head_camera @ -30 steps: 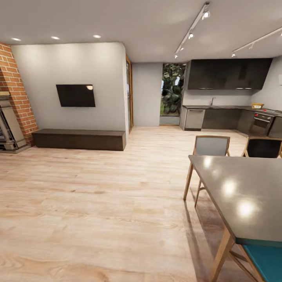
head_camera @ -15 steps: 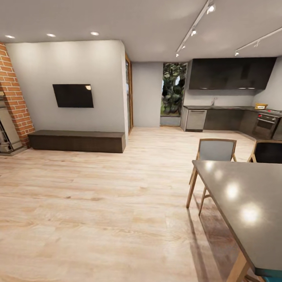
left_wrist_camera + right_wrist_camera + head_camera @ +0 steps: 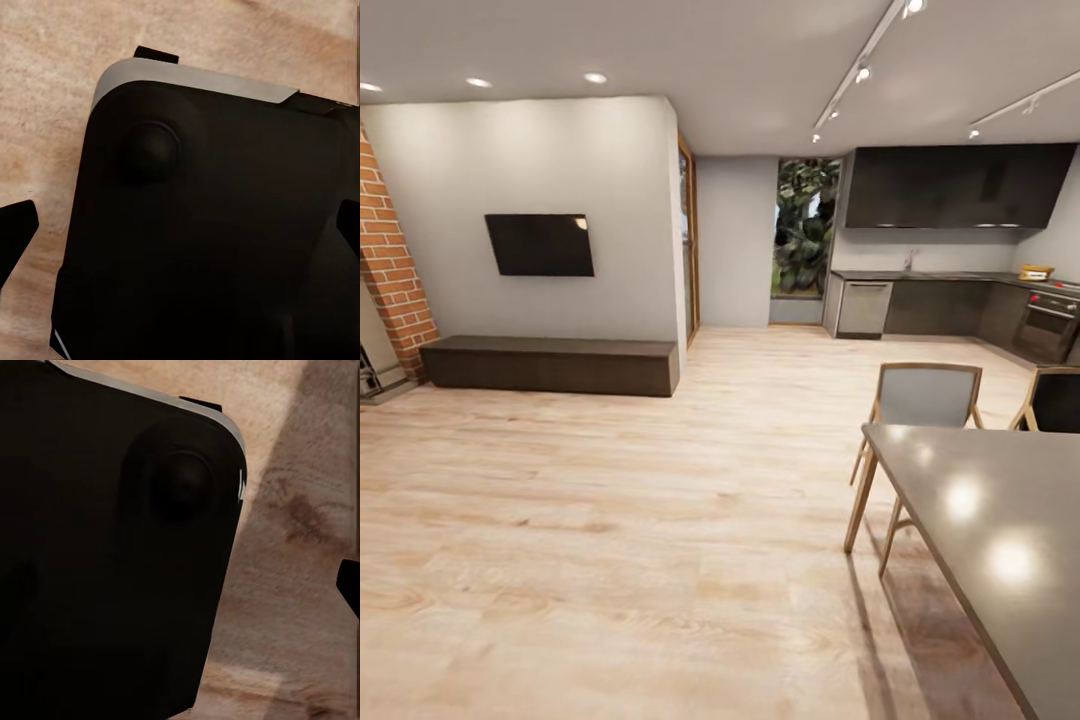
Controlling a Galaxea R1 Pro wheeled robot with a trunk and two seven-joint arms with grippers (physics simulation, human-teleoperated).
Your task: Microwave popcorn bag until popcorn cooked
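No legible text, label or number on anything here.

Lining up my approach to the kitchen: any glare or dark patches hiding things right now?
Head view: ceiling lights glare as bright spots on the dining table; the far kitchen is small and dim. Left wrist view: the robot's dark base blocks most of the wood floor. Right wrist view: much the same.

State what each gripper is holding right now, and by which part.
Nothing held: both wrist views look down at the robot's dark base and wood floor, fingertips at the frame edges.
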